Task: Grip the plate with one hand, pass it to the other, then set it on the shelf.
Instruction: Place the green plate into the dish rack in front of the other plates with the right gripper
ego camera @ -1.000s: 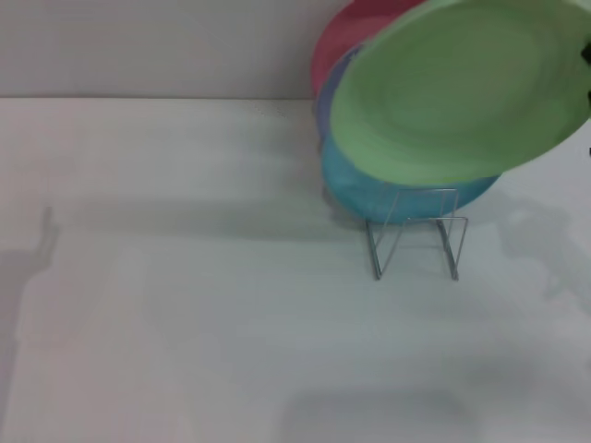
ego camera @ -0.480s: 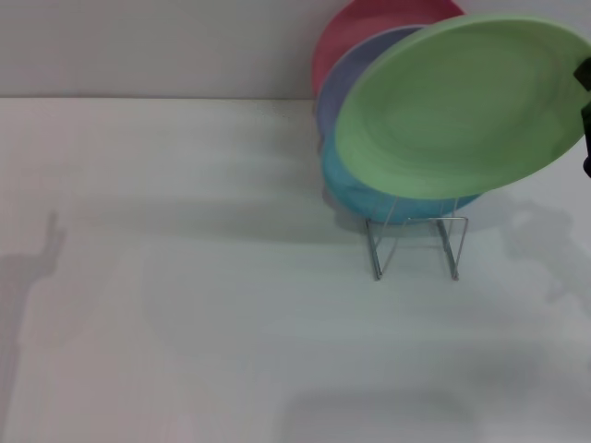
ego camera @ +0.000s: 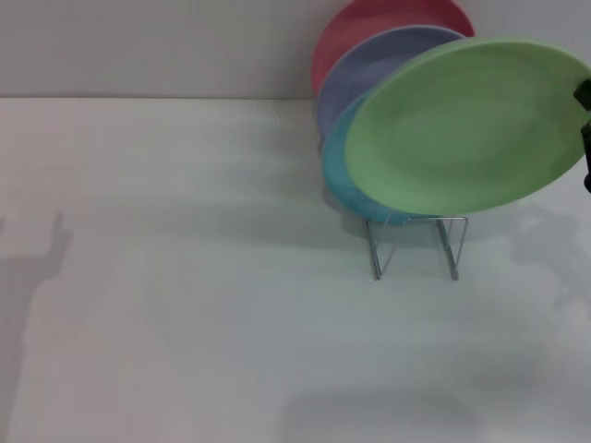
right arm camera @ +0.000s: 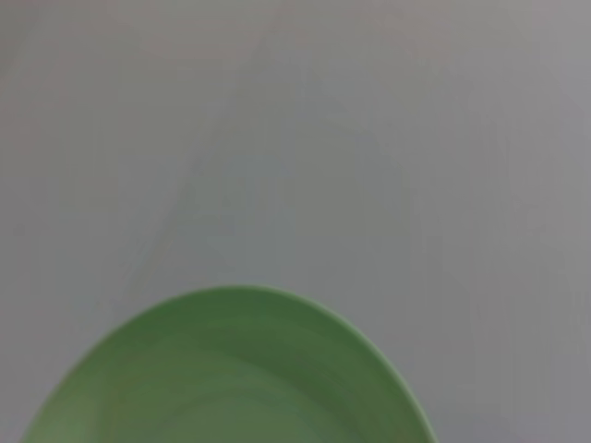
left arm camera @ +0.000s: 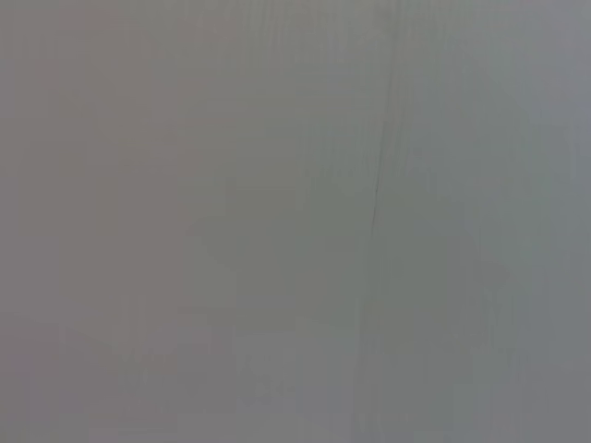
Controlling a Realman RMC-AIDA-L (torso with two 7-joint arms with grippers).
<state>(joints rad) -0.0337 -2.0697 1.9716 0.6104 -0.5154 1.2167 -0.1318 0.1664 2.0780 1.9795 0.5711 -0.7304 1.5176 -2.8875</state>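
Note:
The light green plate (ego camera: 471, 129) hangs tilted in the air at the right of the head view, in front of the plates standing in the wire shelf (ego camera: 376, 254). Its lower edge is just above the shelf's front wires. A black part of my right gripper (ego camera: 585, 120) shows at the frame's right edge, against the plate's rim, and it holds the plate up. The right wrist view shows the plate's rim (right arm camera: 231, 378) against a bare grey wall. My left gripper is out of view; its wrist view shows only a grey surface.
A turquoise plate (ego camera: 340, 175), a lavender plate (ego camera: 369, 69) and a red plate (ego camera: 355, 32) stand in the shelf behind the green one. The white table (ego camera: 185, 277) stretches left and forward. A wall runs behind the table.
The green plate has moved down and to the right, uncovering more of the lavender and red plates behind it and hiding more of the turquoise one.

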